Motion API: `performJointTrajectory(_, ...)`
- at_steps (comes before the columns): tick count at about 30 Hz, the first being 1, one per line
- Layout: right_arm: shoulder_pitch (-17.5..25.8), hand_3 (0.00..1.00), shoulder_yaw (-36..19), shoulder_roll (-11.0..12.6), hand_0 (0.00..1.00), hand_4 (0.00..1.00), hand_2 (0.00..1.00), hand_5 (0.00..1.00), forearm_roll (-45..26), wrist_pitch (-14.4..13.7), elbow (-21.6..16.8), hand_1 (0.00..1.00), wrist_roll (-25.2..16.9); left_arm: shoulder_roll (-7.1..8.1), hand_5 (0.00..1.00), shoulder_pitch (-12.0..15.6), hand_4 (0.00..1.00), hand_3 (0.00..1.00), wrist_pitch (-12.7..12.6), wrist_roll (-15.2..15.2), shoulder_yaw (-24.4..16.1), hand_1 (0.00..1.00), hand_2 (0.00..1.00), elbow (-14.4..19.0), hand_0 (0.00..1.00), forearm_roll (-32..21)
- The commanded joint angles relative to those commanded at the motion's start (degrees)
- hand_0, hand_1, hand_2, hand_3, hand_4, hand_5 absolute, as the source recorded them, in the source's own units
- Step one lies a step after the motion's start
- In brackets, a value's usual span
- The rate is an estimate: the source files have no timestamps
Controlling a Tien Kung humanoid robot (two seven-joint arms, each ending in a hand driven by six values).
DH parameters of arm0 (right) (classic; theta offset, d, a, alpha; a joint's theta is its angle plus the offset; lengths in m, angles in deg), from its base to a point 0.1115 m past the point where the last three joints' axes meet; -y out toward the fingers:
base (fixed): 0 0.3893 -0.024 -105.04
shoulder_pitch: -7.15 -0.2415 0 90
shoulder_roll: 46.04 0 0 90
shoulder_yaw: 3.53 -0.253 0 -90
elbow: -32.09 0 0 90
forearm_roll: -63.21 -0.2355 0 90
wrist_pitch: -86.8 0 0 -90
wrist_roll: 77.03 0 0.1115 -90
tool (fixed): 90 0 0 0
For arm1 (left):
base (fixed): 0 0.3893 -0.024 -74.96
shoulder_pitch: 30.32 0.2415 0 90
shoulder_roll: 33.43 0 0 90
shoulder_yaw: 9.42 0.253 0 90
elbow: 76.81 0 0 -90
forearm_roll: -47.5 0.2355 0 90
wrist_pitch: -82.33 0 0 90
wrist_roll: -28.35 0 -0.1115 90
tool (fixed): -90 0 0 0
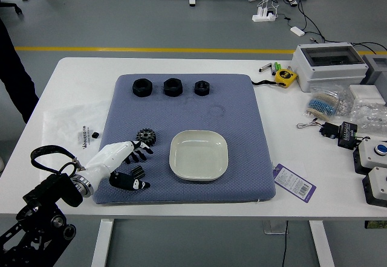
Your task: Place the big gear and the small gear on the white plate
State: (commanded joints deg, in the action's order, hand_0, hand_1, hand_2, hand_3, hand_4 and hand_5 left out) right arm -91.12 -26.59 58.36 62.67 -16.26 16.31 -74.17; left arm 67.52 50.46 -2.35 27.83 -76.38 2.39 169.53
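head view: poised with left hand [129, 164] spread around the small gear [138, 172], on the blue mat [242, 113] near the big gear [146, 136]; probably light and stiff, best pinched across its toothed sides.

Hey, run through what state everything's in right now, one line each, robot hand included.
Left hand: open, thumb and fingers apart
Small gear: on the mat, between thumb and fingers
Big gear: flat on the mat
White plate: upright, empty
Three black rings: on the mat
Purple-edged label: flat, barcode up
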Motion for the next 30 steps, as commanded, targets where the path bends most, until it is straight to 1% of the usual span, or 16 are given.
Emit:
performJointTrajectory(1, 0.0, 0.584, 0.0, 0.0, 0.652, 0.843, 0.734, 0.685, 0.0, 0.0, 0.0, 0.647, 0.0, -0.02, 0.039, -0.1, 0.738, 0.556, 0.0, 0.0, 0.1, 0.385, 0.463, -0.4, 0.325, 0.1)
performJointTrajectory(6, 0.0, 0.584, 0.0, 0.0, 0.652, 0.843, 0.734, 0.685, -0.1, 0.0, 0.0, 0.647, 0.0, -0.07, 0.039, -0.5, 0.738, 0.556, -0.1, -0.1, 0.5, 0.385, 0.463, -1.7, 0.325, 0.1)
performJointTrajectory(7, 0.0, 0.584, 0.0, 0.0, 0.652, 0.845, 0.734, 0.687, -0.1, 0.0, 0.0, 0.647, 0.0, -0.09, 0.002, -0.5, 0.631, 0.507, -0.2, -0.1, 0.5, 0.335, 0.411, -1.7, 0.298, 0.1)
performJointTrajectory(12, -0.1, 0.584, 0.0, 0.0, 0.652, 0.845, 0.734, 0.687, 0.0, 0.0, 0.0, 0.647, 0.0, -0.31, 0.002, -0.9, 0.631, 0.507, -0.5, -0.2, 0.7, 0.335, 0.411, -2.1, 0.298, 0.1)
performJointTrajectory(13, -0.1, 0.585, 0.0, 0.0, 0.652, 0.846, 0.734, 0.687, 0.0, 0.0, 0.0, 0.647, 0.0, -0.33, 0.002, -1.0, 0.586, 0.454, -0.5, -0.2, 0.7, 0.272, 0.367, -2.2, 0.284, 0.0)
performJointTrajectory(18, -0.1, 0.585, -0.1, 0.0, 0.652, 0.846, 0.734, 0.687, 0.0, -0.1, 0.0, 0.647, 0.0, -0.36, 0.002, -1.0, 0.586, 0.454, -0.7, -0.2, 0.8, 0.272, 0.367, -2.5, 0.284, -0.2)
performJointTrajectory(19, -0.1, 0.585, 0.0, 0.0, 0.652, 0.846, 0.734, 0.687, 0.0, -0.1, 0.0, 0.647, 0.0, -0.36, 0.002, -1.0, 0.558, 0.436, -0.7, -0.2, 0.8, 0.245, 0.342, -2.5, 0.275, -0.3)
performJointTrajectory(24, -0.1, 0.585, -0.1, 0.0, 0.652, 0.846, 0.734, 0.687, 0.1, -0.1, 0.0, 0.647, 0.0, -0.31, 0.002, -0.8, 0.558, 0.436, -0.5, -0.4, 0.6, 0.245, 0.342, -2.6, 0.275, -0.5)
performJointTrajectory(25, 0.0, 0.585, -0.1, 0.0, 0.652, 0.847, 0.734, 0.687, 0.0, -0.1, 0.0, 0.647, 0.0, -0.28, 0.002, -0.7, 0.527, 0.43, -0.4, -0.3, 0.6, 0.219, 0.326, -2.5, 0.269, -0.6)
performJointTrajectory(30, 0.0, 0.585, 0.0, 0.0, 0.652, 0.847, 0.734, 0.687, -0.1, -0.1, 0.0, 0.647, 0.0, -0.15, 0.002, -0.5, 0.527, 0.43, -0.5, 0.1, 0.6, 0.219, 0.326, -2.4, 0.269, -1.0)
